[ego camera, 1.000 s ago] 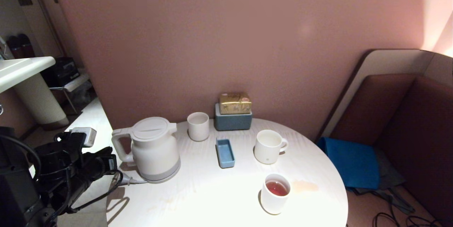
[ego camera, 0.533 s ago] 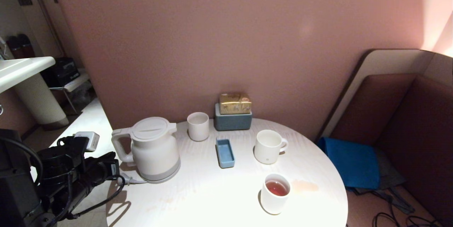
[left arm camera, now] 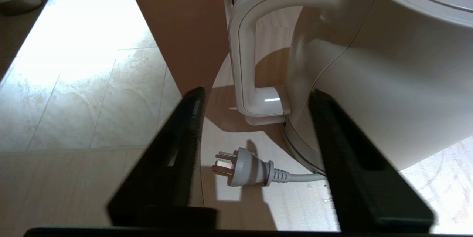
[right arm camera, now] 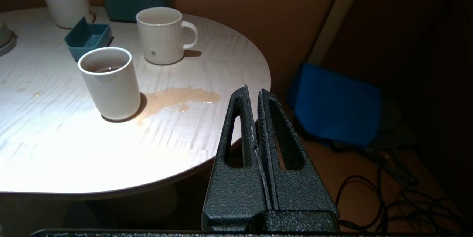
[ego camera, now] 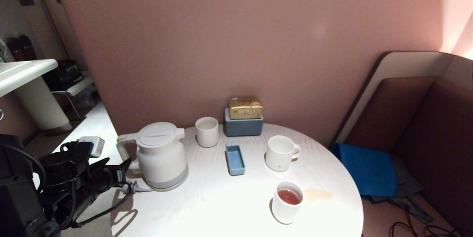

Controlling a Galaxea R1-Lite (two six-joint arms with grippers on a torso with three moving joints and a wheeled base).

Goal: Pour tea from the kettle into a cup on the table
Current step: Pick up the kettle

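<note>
The left gripper (left arm camera: 255,94) is the working one, and its fingers (left arm camera: 184,133) stand spread apart, holding nothing. Nearest to them, just below the gap, the grey plug (left arm camera: 240,161) lies on the surface (ego camera: 229,207) with its short cord running back under the kettle (ego camera: 159,155). Straight ahead of the fingers rises the kettle's loop handle (left arm camera: 244,56), its long axis upright; it sits inside the line of the gap but closer to the outer finger than to the one on the kettle side, whose tip lies against or just in front of the off-white body, while the other finger hangs out past the surface's edge, over the floor. Judging from this, the coming move turns on a level push forward so that the upright grip passes between the two fingers before they close. The left arm is plainly the nearer one: in the head view it hovers at the surface's left edge, just beside the handle. Farther from these fingers, well across the surface toward the robot's right, stands the cup (ego camera: 287,202), already holding reddish tea (ego camera: 289,196), with a pale puddle (right arm camera: 177,98) spilled just beside it. The right gripper (right arm camera: 257,98) is parked off the surface's right edge, its fingers pressed together on nothing, and nearer to the cup than to the kettle.
</note>
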